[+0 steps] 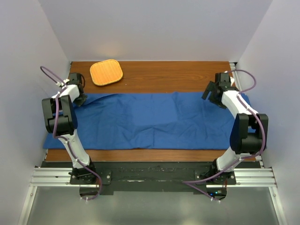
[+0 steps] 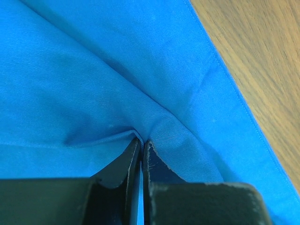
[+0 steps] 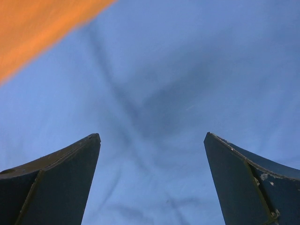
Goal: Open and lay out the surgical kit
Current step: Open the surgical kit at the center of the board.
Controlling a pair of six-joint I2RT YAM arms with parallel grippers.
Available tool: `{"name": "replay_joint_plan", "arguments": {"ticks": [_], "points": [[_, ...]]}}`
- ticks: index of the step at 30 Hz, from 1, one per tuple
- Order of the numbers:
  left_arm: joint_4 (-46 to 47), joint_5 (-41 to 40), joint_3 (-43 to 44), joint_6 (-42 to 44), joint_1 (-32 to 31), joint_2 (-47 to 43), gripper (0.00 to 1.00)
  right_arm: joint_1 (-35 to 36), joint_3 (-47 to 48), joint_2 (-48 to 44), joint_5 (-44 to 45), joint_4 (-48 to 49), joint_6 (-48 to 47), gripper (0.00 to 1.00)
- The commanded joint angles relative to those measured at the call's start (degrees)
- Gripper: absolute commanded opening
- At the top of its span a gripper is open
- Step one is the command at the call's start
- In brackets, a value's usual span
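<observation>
The surgical kit shows only as its large blue cloth wrap (image 1: 150, 121), spread across the wooden table from left to right with soft wrinkles. My left gripper (image 1: 79, 97) is at the cloth's far left corner. In the left wrist view its jaws (image 2: 142, 140) are pressed together on a puckered fold of the cloth (image 2: 117, 70), close to the hemmed edge. My right gripper (image 1: 213, 96) hovers over the cloth's far right part. Its fingers (image 3: 152, 136) stand wide apart, with only blurred blue cloth (image 3: 187, 70) between them.
An orange rounded-square mat (image 1: 106, 72) lies on the bare wood (image 1: 178, 75) behind the cloth at the back left. White walls close in on three sides. Bare wood (image 2: 262, 56) runs beside the cloth's hem. A blurred orange-brown patch (image 3: 37, 28) fills the right wrist view's corner.
</observation>
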Motion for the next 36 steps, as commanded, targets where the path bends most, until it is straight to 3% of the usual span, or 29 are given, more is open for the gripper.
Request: {"name": "replay_joint_plan", "arguments": {"ticks": [1,7,15,25,30,31,36], "points": [[0.1,-2.5,1.9,3.6,0.5,-3.3,0.06,-2.9,7.0,3.3,11.4,0.0,4.2,0.98],[0.2,-1.6,2.6,5.2,0.4,-3.2,0.06,-3.3,19.0,14.0,17.7,-2.7,5.6,0.96],[-0.2,-0.1,3.4,5.8,0.3,-2.6,0.05,-3.4,31.0,26.3,16.4,-2.9,6.8,0.88],[0.0,0.0,2.9,6.4,0.1,-2.6,0.05,-3.4,34.9,33.4,19.5,-4.2,5.6,0.77],[0.1,-0.1,2.5,6.5,0.2,-2.5,0.05,-3.4,35.1,34.6,19.9,-5.2,5.4,0.64],[0.1,-0.1,2.6,6.5,0.2,-2.5,0.05,-3.4,35.1,34.6,19.8,-5.2,5.3,0.57],[-0.1,-0.6,2.8,6.7,0.1,-2.5,0.05,-3.6,35.4,33.7,20.3,-5.7,4.9,0.39]]}}
